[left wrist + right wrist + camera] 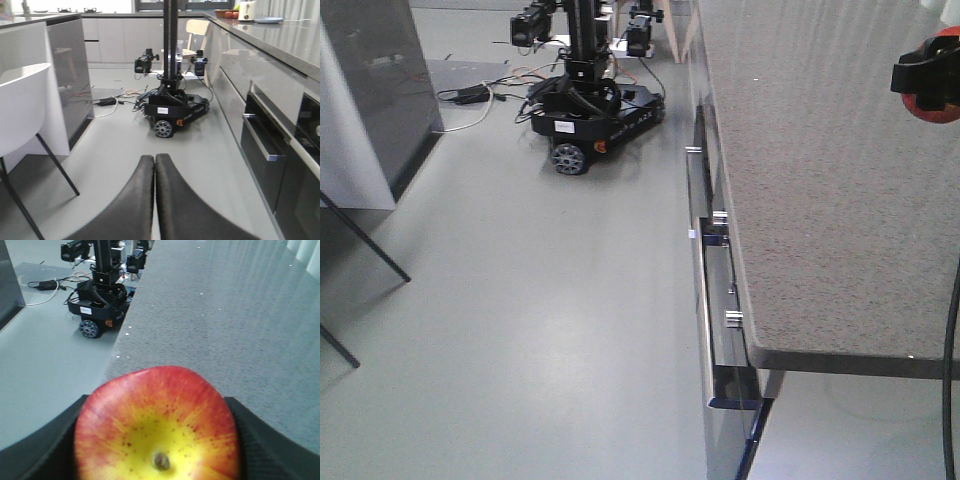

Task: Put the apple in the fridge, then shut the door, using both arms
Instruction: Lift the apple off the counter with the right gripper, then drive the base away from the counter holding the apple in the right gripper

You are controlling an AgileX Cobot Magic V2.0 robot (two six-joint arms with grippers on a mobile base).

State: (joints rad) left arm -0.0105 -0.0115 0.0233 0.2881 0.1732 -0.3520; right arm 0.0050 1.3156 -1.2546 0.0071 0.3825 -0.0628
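Right wrist view: one apple [157, 425] is clamped between the pads of the right gripper [157, 460], held over the counter [225, 315]. It is judged firm, smooth, fairly light and easily bruised; the widest girth is best gripped. Of two grippers, the left gripper [155, 200] is pressed together, empty. The fridge is not surely made out.

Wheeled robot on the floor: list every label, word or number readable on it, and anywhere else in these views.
White sticker on the wheeled robot's base: too small and blurred to read.
Faint marks along that base's side: unreadable.
Nothing else shows any text.
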